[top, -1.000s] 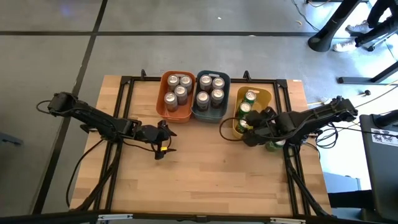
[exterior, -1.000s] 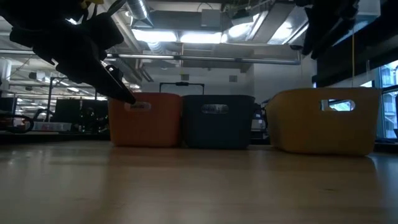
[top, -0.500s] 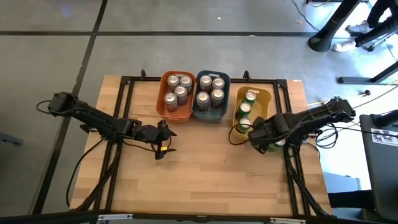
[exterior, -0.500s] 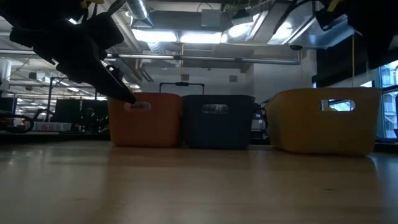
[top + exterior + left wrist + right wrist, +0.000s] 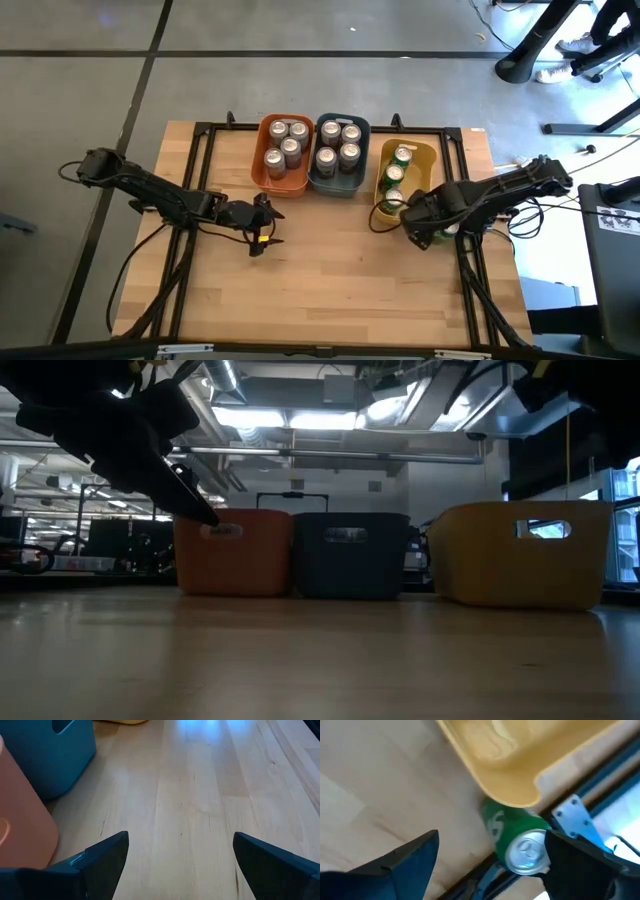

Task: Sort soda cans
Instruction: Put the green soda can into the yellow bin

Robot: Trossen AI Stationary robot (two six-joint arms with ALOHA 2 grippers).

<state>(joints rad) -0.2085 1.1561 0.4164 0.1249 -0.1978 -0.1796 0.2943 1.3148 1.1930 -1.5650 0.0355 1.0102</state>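
Right jaws point(image 5: 490, 865) are hanging open above the green can point(image 5: 517, 842); left jaws point(image 5: 177, 865) open, idling. Risk: a finger nudging it over beside the yellow bin point(image 5: 520, 765).

The table point(image 5: 330, 290) is pale, smooth wood; the yellow bin point(image 5: 520, 765) matt plastic; the green can point(image 5: 517, 840) glossy metal.

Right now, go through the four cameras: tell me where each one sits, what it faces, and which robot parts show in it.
High view: above the table, looking straight down; both arms, orange bin, blue bin, yellow bin.
Low view: at tabletop height, facing the three bins; dark arm parts at the upper corners.
Left wrist view: looks past the open left claw at bare wood.
Right wrist view: past the open right claw at a green can standing beside the yellow bin.
Shared: all four show the yellow bin.
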